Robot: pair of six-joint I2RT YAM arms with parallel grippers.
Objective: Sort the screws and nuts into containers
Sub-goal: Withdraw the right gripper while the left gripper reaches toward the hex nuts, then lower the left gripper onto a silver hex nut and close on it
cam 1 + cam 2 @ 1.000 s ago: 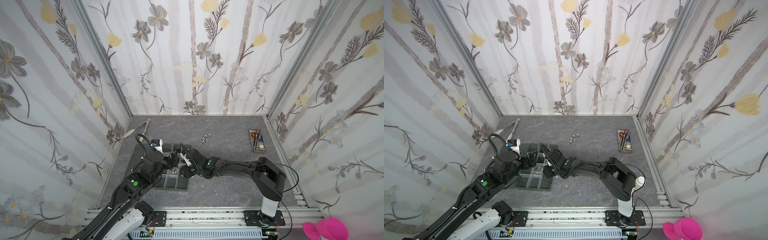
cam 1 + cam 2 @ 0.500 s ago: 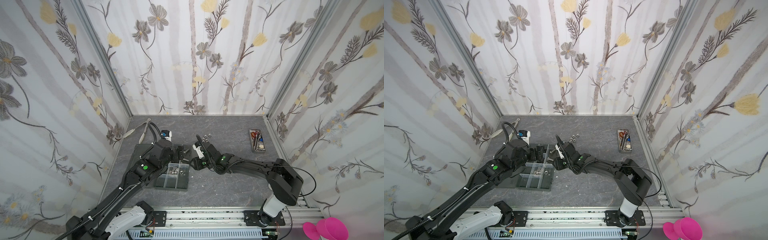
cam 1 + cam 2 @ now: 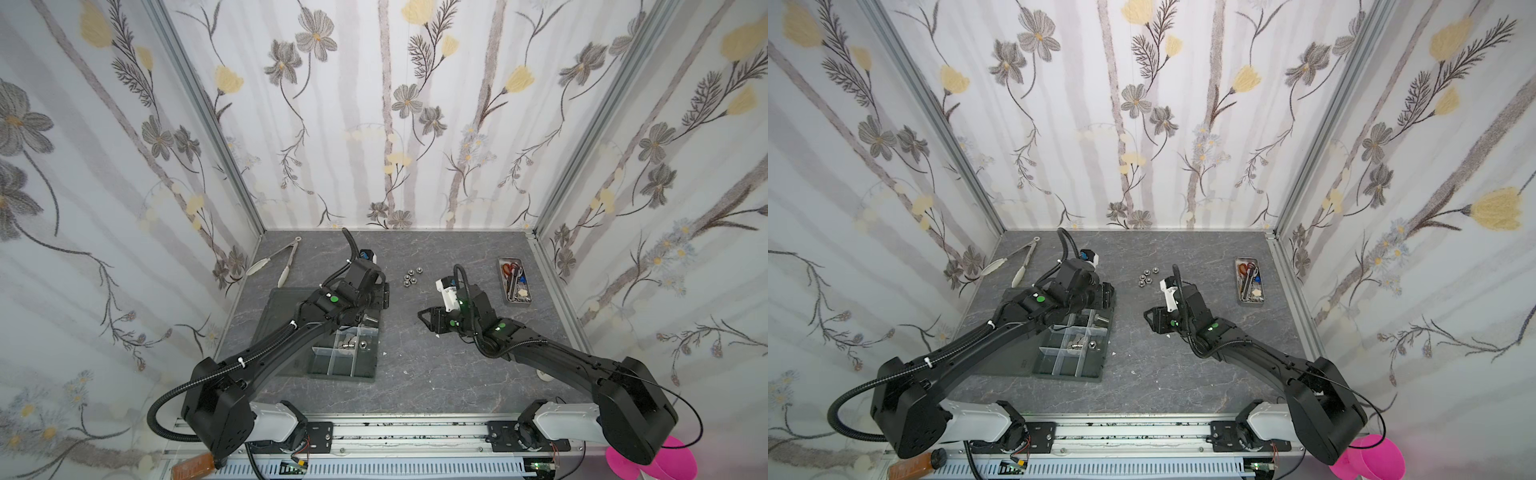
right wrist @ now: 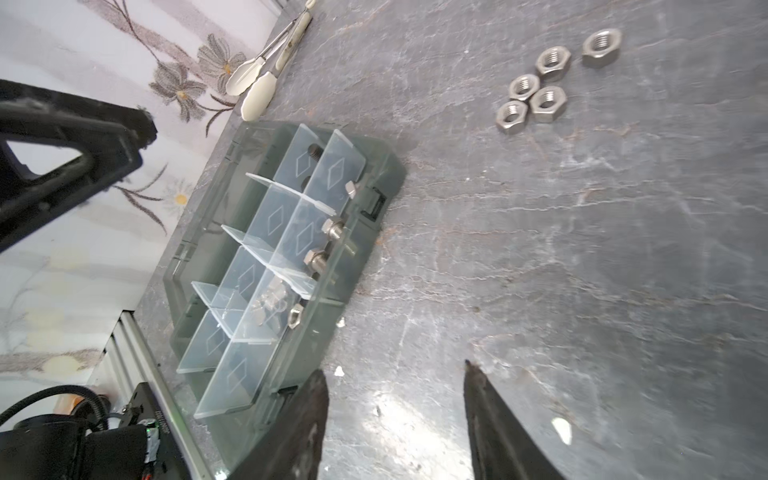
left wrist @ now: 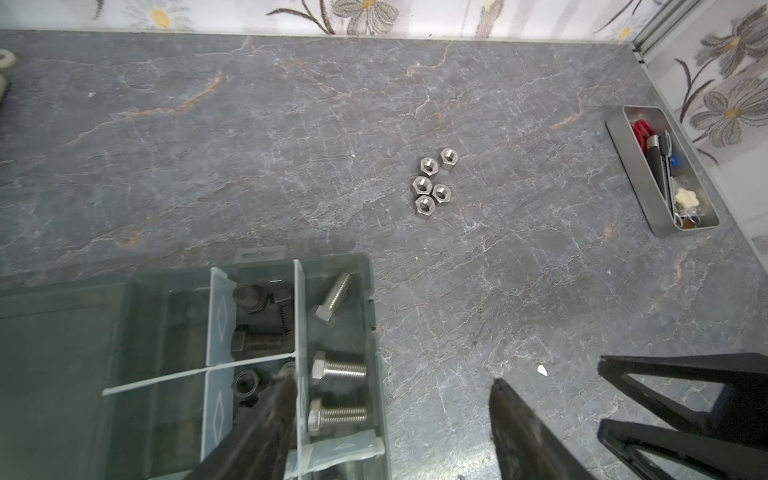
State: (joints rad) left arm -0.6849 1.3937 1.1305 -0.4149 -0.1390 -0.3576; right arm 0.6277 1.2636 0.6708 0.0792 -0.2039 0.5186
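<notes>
Walls: floral wallpaper panels (image 3: pixel 386 124) are enclosing three sides
Tabletop: grey marbled slab (image 3: pixel 436 374) is lying flat, catching soft glare
Corners: aluminium posts (image 3: pixel 208 124) are rising at both back corners

two matte black arms, the left arm (image 3: pixel 270 353) and the right arm (image 3: pixel 552 353), each have a white base link (image 3: pixel 274 419) next to the aluminium rail (image 3: pixel 415 432). both carry round green stickers (image 3: pixel 333 298) and ribbed black cable (image 3: pixel 150 415). the left arm has a white zip tie (image 3: pixel 240 362). the black end effector fingers (image 4: pixel 62 120) have triangular cut-outs.
</notes>
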